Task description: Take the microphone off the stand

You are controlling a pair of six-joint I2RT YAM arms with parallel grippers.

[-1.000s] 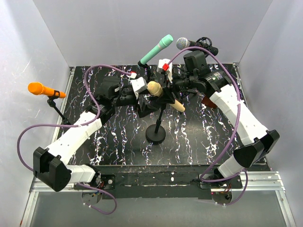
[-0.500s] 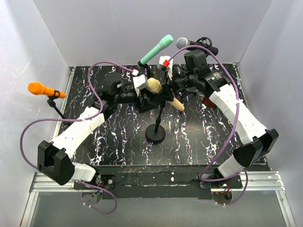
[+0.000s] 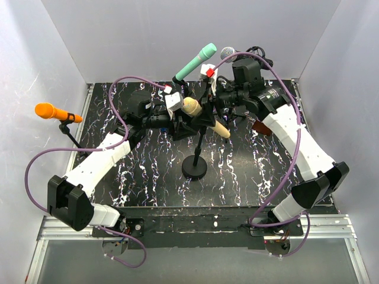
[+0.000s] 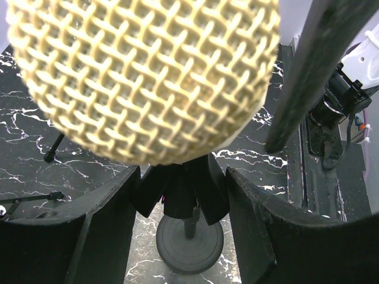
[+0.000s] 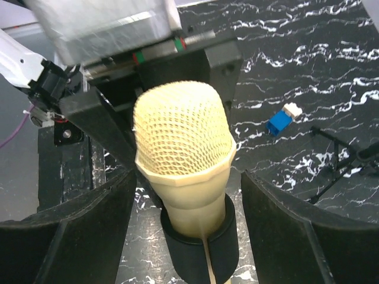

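One black table top veined with white (image 3: 142, 177) fills the floor of the white-walled booth, and two white-and-black arms reach over it from the near edge, each trailing one purple cable, so two cables in all. They meet at the one thin black stand with a round base (image 3: 193, 167) in the middle of the table. The left gripper (image 4: 182, 177) is about half closed, its two fingers against either side of the black clip (image 4: 180, 198) at the top of that stand. The right gripper (image 5: 188, 177) stands wide open and holds nothing; its two fingers flank the clip with a gap showing on one side at least. I count four microphones. The cream mesh-headed microphone (image 5: 180, 130) sits in the clip, tilted, between both grippers. A teal microphone (image 3: 196, 61) and a silver-headed microphone (image 3: 228, 53) stand at the back wall, and an orange microphone (image 3: 50, 111) is on its own thin stand at the left edge. One small blue-and-white block (image 5: 281, 120) lies on the table.
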